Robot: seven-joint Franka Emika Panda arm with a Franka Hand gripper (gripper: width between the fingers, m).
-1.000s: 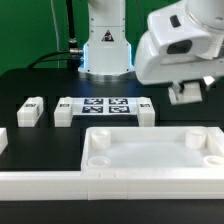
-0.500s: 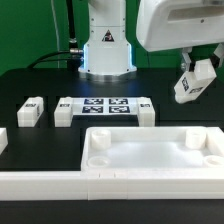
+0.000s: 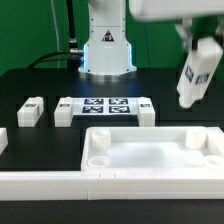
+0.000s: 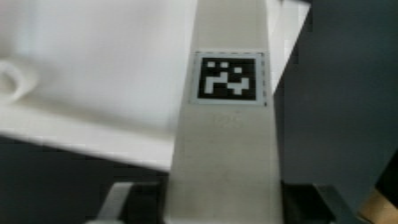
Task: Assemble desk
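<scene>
The desk [image 3: 170, 112] has a black top. The marker board [image 3: 105, 107] lies flat on it near the middle of the exterior view, with its black tags facing up. A low white rail [image 3: 40, 183] runs along the near edge at the exterior view's left. A green backdrop [image 3: 30, 25] stands behind the desk. A black cable [image 3: 68, 25] runs down in front of the backdrop.

Exterior view: low, near slab [image 3: 150, 155], facing far robot base [image 3: 107, 45]. Wrist view: close along leg [image 4: 228, 130]. Shared: leg, slab.
</scene>
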